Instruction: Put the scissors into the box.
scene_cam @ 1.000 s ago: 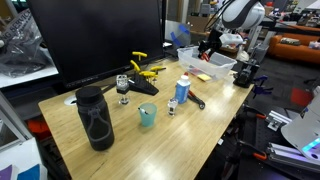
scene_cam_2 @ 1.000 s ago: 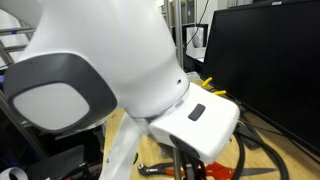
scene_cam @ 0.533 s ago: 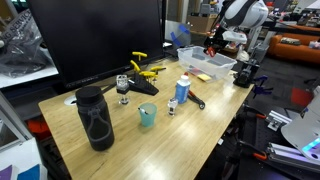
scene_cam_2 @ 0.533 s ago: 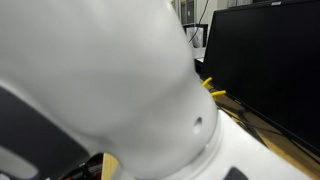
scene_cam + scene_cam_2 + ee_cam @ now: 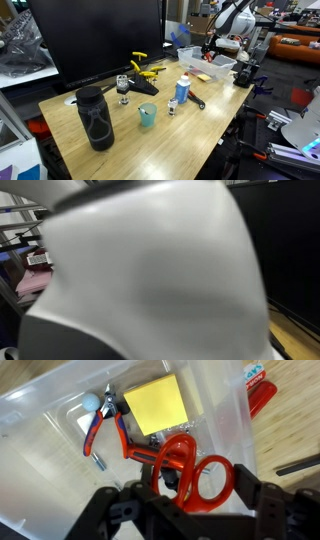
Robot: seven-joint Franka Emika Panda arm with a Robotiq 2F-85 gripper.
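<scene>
In the wrist view, small scissors with red-orange loop handles [image 5: 197, 472] are seen gripped in the robot's dark two-fingered hand [image 5: 190, 492], which is closed on the handles; the blades cannot be clearly made out. The scissors are held in the air above the open interior of the shallow, clear whitish plastic box [image 5: 45, 465] and are not yet laid in it. This position is judged to be chosen so that a release would drop them inside the walls. On the box's floor, a square yellow pad of notes [image 5: 160, 405] and pliers with red and blue grips [image 5: 105, 428] are seen lying. In an exterior view, the hand [image 5: 211, 46] is shown over the box [image 5: 215, 64] at the far end of the light wooden surface [image 5: 200, 130]. The remaining exterior view is filled by the white arm casing [image 5: 150, 280].
</scene>
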